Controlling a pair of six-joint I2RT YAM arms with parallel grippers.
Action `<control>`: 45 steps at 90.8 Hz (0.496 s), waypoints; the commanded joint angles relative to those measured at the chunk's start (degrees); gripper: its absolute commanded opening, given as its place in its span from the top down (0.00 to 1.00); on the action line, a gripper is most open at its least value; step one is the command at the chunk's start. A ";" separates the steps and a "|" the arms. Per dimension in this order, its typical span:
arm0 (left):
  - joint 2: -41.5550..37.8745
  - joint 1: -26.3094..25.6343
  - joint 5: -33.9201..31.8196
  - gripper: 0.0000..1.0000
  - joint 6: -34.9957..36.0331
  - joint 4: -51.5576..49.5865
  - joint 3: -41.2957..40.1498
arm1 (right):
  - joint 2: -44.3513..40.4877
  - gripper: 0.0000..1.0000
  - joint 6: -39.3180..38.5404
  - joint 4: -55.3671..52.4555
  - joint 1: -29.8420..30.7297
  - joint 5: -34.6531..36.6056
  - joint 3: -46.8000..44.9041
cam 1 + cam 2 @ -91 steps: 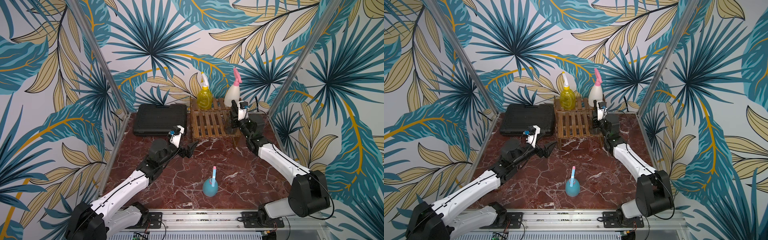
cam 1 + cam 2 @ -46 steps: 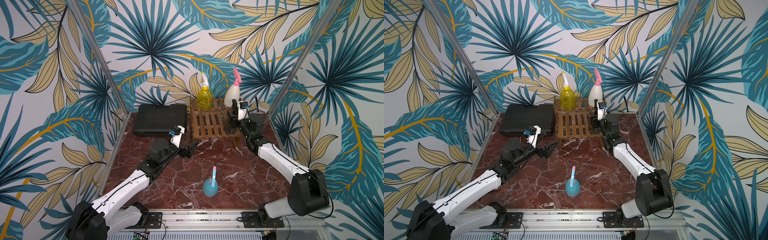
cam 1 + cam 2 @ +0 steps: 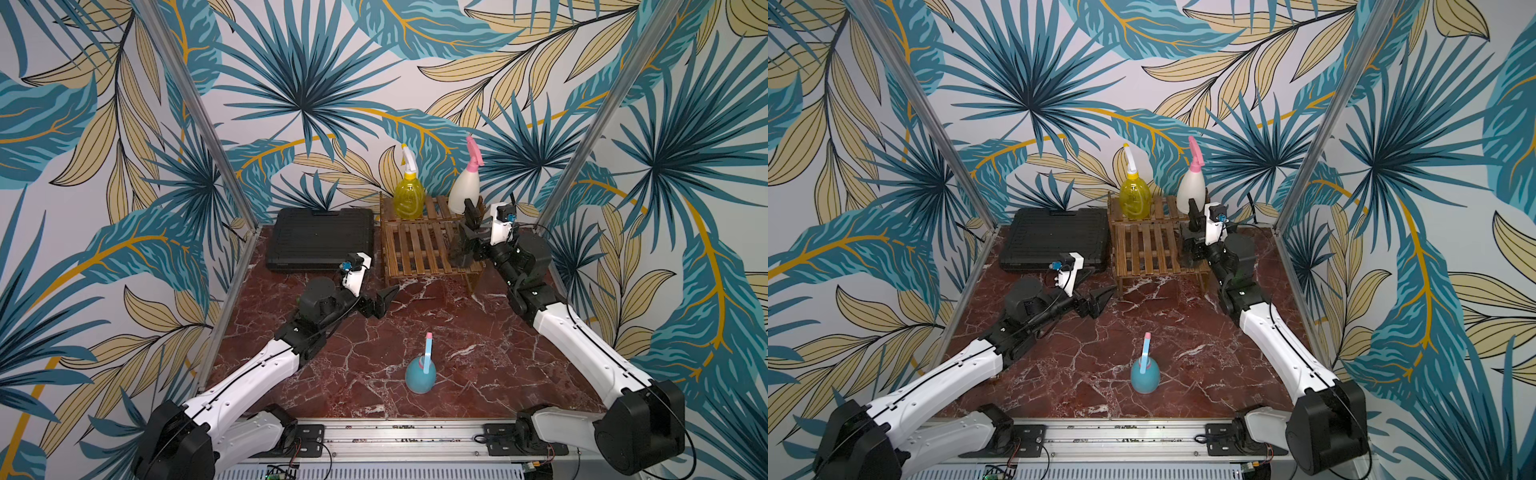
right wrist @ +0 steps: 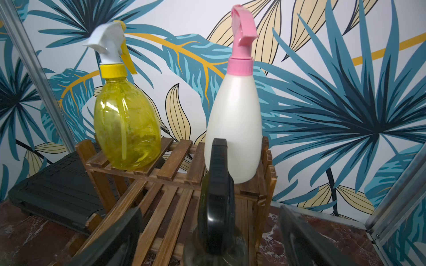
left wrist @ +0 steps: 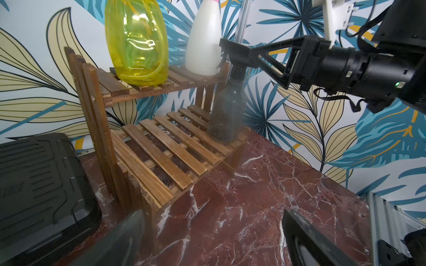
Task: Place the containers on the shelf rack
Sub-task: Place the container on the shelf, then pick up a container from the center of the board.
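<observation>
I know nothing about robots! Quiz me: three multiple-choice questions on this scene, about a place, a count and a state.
1. Where does the blue bottle stand?
A) the upper step of the shelf rack
B) the table
C) the rack's lower step

2. How many bottles are on the rack?
A) one
B) three
C) four

3. How is the right gripper?
A) open, fingers flanking the smoky bottle
B) shut on a slat
C) shut, far from the rack

Answers: B, it stands alone on the marble; B, yellow bottle and white bottle above, smoky one below; A, gaps show beside the bottle in the right wrist view.
</observation>
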 commanded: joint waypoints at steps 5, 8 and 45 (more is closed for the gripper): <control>-1.91 -2.30 0.20 0.00 1.53 -6.72 0.86 | -6.92 0.01 4.30 -10.08 -0.11 -1.79 -3.54; -2.38 -3.25 -0.30 0.00 2.19 -8.36 1.08 | -8.39 0.01 5.41 -12.49 -0.07 -2.39 -4.00; -7.15 -9.47 2.99 0.00 0.20 -9.40 -5.81 | -19.11 0.03 23.16 -31.11 17.72 5.03 -8.90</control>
